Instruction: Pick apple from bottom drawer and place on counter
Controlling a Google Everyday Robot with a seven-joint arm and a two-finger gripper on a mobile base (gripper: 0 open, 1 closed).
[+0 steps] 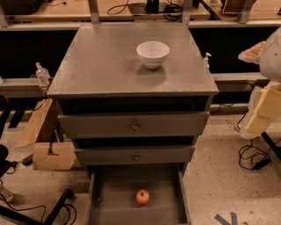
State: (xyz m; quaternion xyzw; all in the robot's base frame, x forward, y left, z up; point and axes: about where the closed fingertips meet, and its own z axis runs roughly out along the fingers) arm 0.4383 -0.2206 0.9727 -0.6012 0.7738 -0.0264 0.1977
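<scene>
The apple point(142, 197), small and red-orange, lies in the open bottom drawer point(109, 206), near the middle of its grey floor. The counter point(101, 66) is the flat grey top of the cabinet above it. My gripper point(260, 115) shows as cream-coloured pieces at the right edge of the view. It is beside the cabinet and higher than the counter, well above and to the right of the apple, and it holds nothing that I can see.
A white bowl point(153, 53) stands on the counter, back right of centre. Two upper drawers with round knobs point(135, 127) stand slightly open. Cardboard point(52, 154) and cables lie on the floor at left. More cables point(254, 160) lie at right. Wooden benches point(131, 9) are behind.
</scene>
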